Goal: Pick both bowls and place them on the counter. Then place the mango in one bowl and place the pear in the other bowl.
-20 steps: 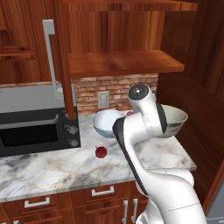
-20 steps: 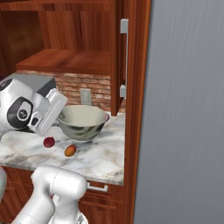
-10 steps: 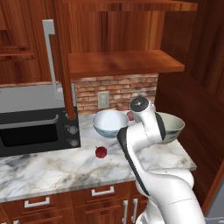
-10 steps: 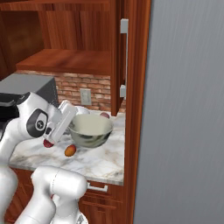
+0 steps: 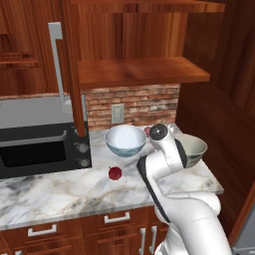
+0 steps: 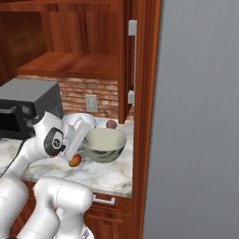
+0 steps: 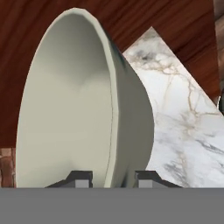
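While the gripper [image 7: 111, 179] straddled the rim of the grey-green bowl [image 6: 104, 144], one finger sat inside the cream wall and the other outside, narrowed onto it and holding it. That bowl stood over the right end of the marble counter [image 5: 60, 191], near the wooden side panel; whether its base touched the marble could not be told. In the left base view the white floral bowl [image 5: 125, 140] rested on the counter just left of the arm, beside the black microwave [image 5: 42, 147]. A dark red pear [image 5: 115, 173] lay on the marble in front of the floral bowl, apart from it. In the right base view the orange mango [image 6: 74, 160] lay on the counter just beside the grey-green bowl, partly behind the wrist. A paler pinkish-red fruit [image 6: 111, 124] sat behind the bowls by the brick backsplash [image 5: 144, 103].
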